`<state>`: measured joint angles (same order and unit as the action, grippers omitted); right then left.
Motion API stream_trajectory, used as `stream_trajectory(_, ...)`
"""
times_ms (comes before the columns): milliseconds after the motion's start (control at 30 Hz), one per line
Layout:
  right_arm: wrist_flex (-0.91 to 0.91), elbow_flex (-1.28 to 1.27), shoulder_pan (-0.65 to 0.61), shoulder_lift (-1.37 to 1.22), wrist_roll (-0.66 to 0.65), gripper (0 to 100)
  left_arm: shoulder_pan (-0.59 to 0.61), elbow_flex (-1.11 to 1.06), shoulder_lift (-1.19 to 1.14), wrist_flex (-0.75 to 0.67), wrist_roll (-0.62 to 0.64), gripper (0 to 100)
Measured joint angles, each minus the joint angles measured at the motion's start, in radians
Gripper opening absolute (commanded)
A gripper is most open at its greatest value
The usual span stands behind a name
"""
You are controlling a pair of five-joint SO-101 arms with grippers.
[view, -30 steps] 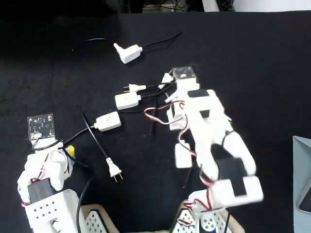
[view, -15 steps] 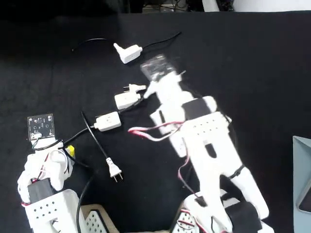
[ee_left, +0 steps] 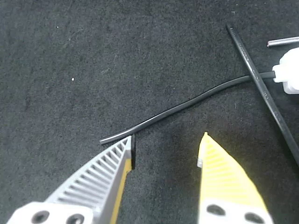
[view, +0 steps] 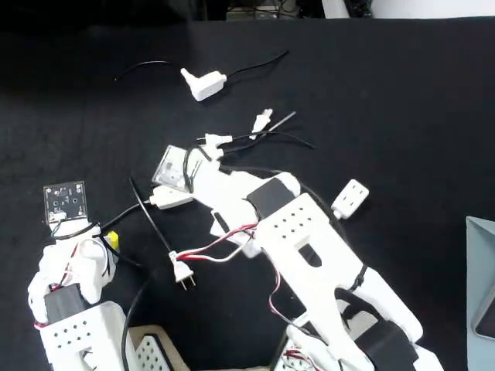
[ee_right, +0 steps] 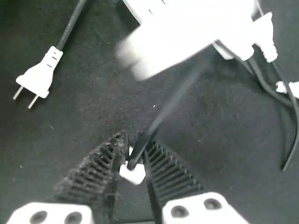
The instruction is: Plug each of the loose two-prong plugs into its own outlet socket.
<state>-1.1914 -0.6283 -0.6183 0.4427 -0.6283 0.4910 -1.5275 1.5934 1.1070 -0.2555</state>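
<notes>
My right gripper (ee_right: 134,140) is shut on a small white plug (ee_right: 132,173), whose black cord (ee_right: 177,98) runs up between the dark fingers toward a blurred white outlet socket (ee_right: 187,28). In the high view my right arm (view: 259,205) reaches across to the sockets at centre left, above one white socket (view: 172,195). Loose two-prong plugs lie at the front (view: 182,270) and further back (view: 215,140), (view: 263,121). Another white socket (view: 349,198) lies to the right. My left gripper (ee_left: 163,144) stands open over a black cord (ee_left: 187,105), holding nothing.
A white angled adapter (view: 205,83) with a cord lies at the back. Black cords (view: 151,224) cross the black mat between the arms. A grey box edge (view: 481,278) shows at the far right. A loose plug (ee_right: 37,79) lies beside my right gripper.
My right arm has swung left from the plugs at centre to above the sockets at centre left. The white socket on the right has come into view. The left arm has not moved.
</notes>
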Motion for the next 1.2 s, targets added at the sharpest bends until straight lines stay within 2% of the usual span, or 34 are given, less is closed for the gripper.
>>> stream_trajectory(367,-0.091,0.06,-0.006,0.037,-0.025,1.1,0.0,0.0,0.0,0.0,0.0,23)
stream_trajectory(533,0.035,0.057,-0.006,0.014,-0.025,2.1,0.0,0.0,0.0,0.0,0.0,24)
stream_trajectory(633,0.124,0.052,-0.012,-0.057,-0.023,12.2,0.0,0.0,0.0,0.0,0.0,24)
stream_trajectory(733,0.149,0.054,-0.02,-0.141,0.06,22.7,0.0,0.0,0.0,0.0,0.0,24)
stream_trajectory(833,0.124,0.095,-0.032,-0.187,0.18,21.1,0.0,0.0,0.0,0.0,0.0,24)
stream_trajectory(967,-0.002,0.204,-0.057,-0.186,0.287,16.1,0.029,0.0,0.0,0.0,0.0,24)
stream_trajectory(1100,-0.144,0.244,-0.115,-0.18,0.419,16.0,0.08,0.0,0.0,0.0,0.0,24)
stream_trajectory(1200,-0.178,0.241,-0.157,-0.18,0.512,16.0,0.089,0.0,0.0,0.0,0.0,24)
